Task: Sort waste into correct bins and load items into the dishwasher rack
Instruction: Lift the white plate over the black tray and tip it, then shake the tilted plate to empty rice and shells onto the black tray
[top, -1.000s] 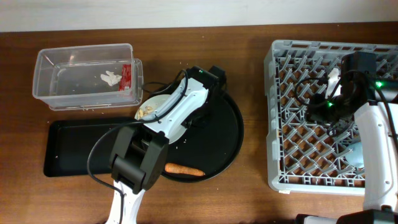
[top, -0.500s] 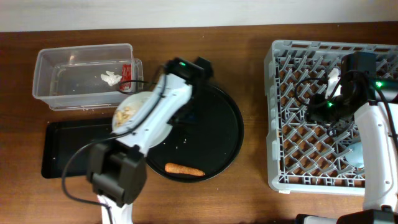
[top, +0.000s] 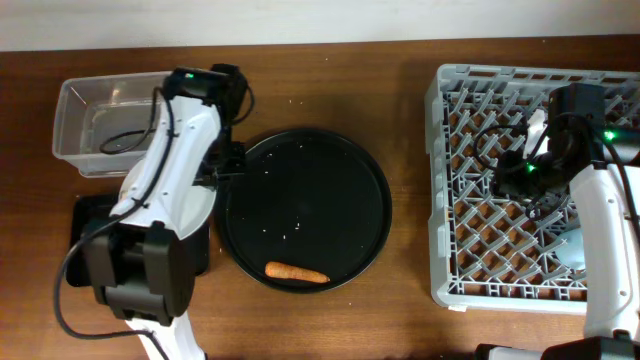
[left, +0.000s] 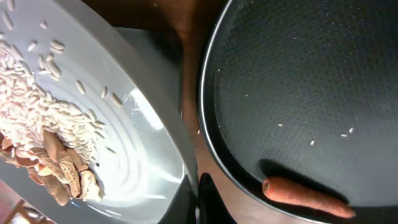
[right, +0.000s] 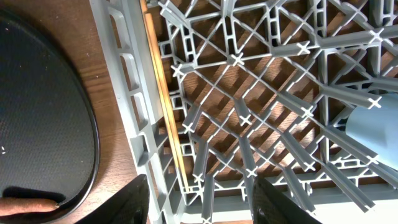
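The pale grey plate (left: 134, 146) has swung left off the round black tray (top: 330, 190) since a second ago and now hangs tilted over the shallow black tray (top: 84, 212), just near of the clear tub (top: 85, 125). The left gripper (left: 189, 202) is clenched on the plate's rim. Pale rice-like crumbs (left: 37, 102) are heaped on the smooth, glossy plate, and ridged tan peanut shells (left: 59, 174) are piled at its low edge. From overhead the left arm covers most of the plate, the tub's right end and much of the shallow tray. A small orange carrot (top: 296, 272) lies at the round tray's near rim, with a few stray crumbs scattered nearby. At the right, the right gripper (right: 200, 199) hangs spread open over the grey grid dishwasher rack (top: 470, 150), where the light-blue cup (right: 373, 134) is cut off at the frame edge
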